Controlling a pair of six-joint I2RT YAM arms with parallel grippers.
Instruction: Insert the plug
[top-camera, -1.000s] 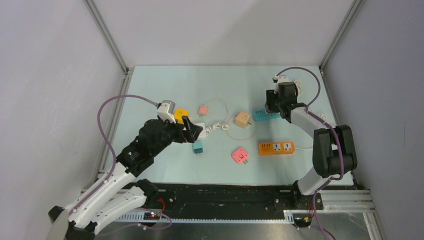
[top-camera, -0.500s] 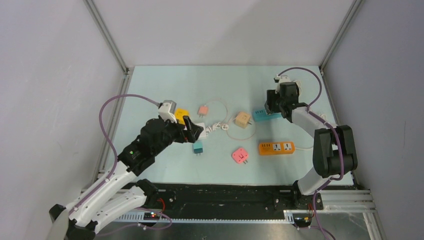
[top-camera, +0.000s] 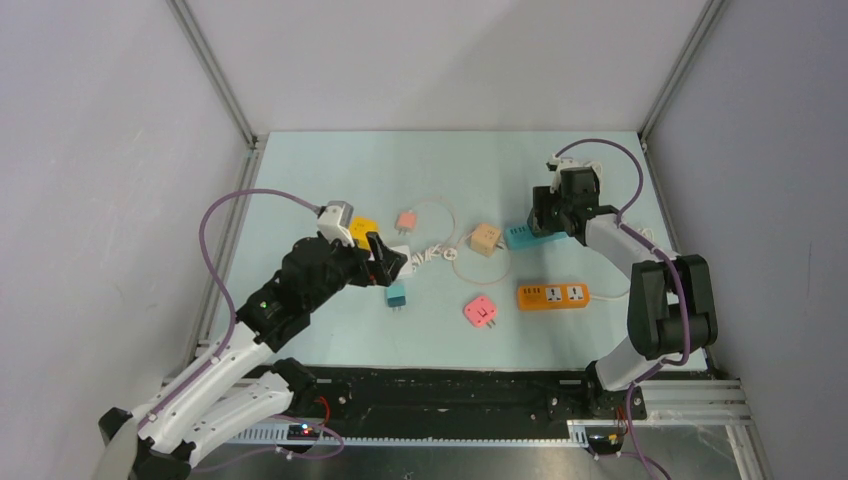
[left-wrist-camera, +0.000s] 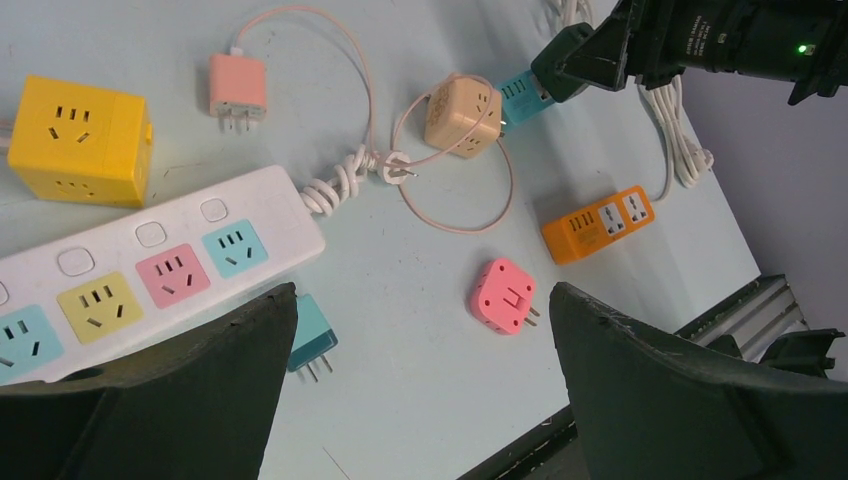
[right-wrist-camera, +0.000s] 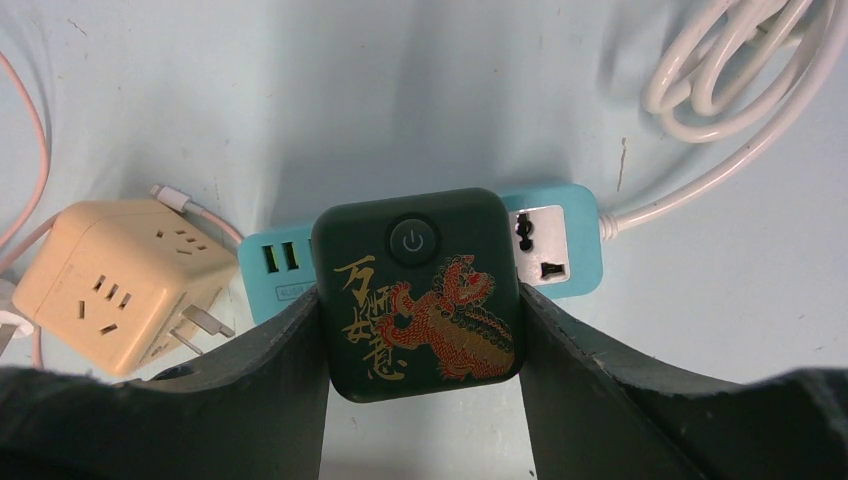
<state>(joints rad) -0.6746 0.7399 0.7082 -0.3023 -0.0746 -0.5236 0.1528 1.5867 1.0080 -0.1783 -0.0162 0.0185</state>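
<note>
My right gripper (right-wrist-camera: 420, 335) grips the black plug (right-wrist-camera: 418, 285) above the teal strip (right-wrist-camera: 556, 245) beneath my jaws; next, I judge, a straight push in.

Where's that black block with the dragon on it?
In the right wrist view, the right gripper holds the black block over the teal power strip, beige cube socket alongside.

Tight around the teal power strip (right-wrist-camera: 560, 245); open tabletop (top-camera: 430, 340) nearer me.
The black plug (right-wrist-camera: 418, 290) in my right tool (right-wrist-camera: 418, 310) covers the strip's middle; the beige cube socket (right-wrist-camera: 110, 285) crowds one end, and the coiled white cable (right-wrist-camera: 740, 70) lies off the other. Nearer than the pink plug (top-camera: 481, 311) I see bare surface.
</note>
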